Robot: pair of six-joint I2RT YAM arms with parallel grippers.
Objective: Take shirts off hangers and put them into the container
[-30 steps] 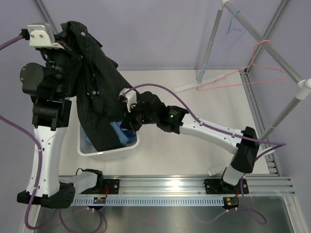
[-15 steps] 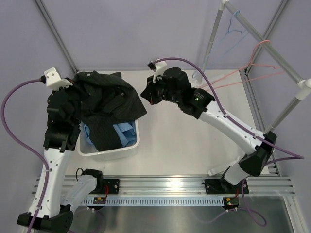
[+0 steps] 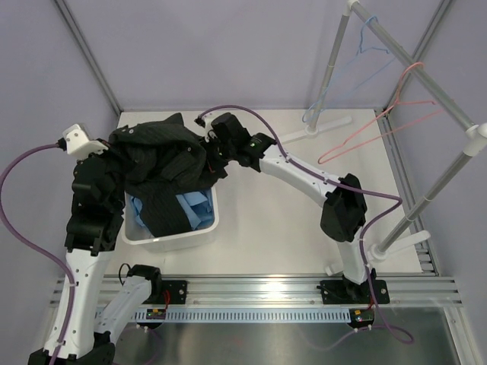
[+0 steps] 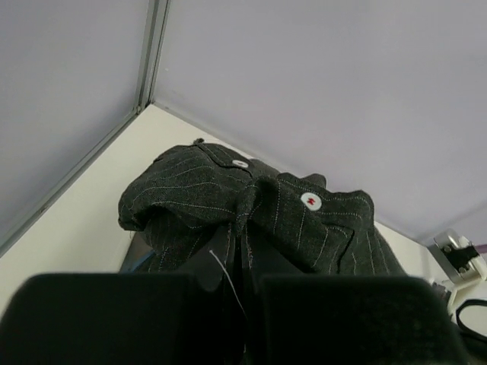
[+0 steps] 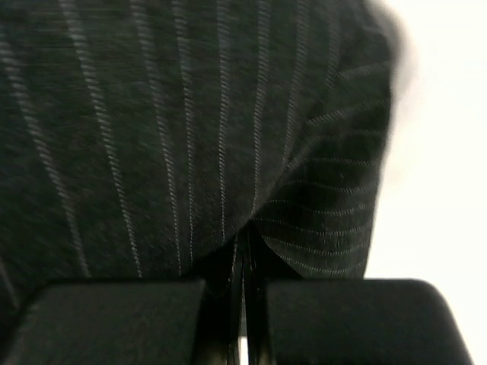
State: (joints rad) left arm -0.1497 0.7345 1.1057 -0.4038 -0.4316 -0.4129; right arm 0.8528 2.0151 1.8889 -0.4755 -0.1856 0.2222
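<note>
Seen from above, the black shirt (image 3: 163,163), a soft pinstriped heap, sits bunched over the far rim of the white plastic basket (image 3: 171,240) near the worktop's (image 3: 304,228) left edge. One tail droops inside onto the crumpled light blue shirt (image 3: 196,210). The left arm (image 3: 87,220) and right arm (image 3: 300,173) meet the heap from either side, while the thin wire blue hanger (image 3: 358,52) and pink hanger (image 3: 384,114) hang bare on the grey rack (image 3: 449,99) at the far right corner. On that evidence both shirts are off their hangers, and the last step, stowing the second shirt, is in hand. The next move calls for pressing the bulk down past the rim before letting go, since limp cloth wider than the basket could slide out over the side. The left wrist view shows the left jaws pressed together on a fold of the shirt, its dark weave ruled with pale stripes and dotted with a round white button (image 4: 309,200), with lilac walls (image 4: 319,91) behind. The right wrist view, slightly blurred, is filled with the same striped cloth. There the right jaws are squeezed tight on a pucker of fabric, with pale worktop showing at the picture's right edge.
</note>
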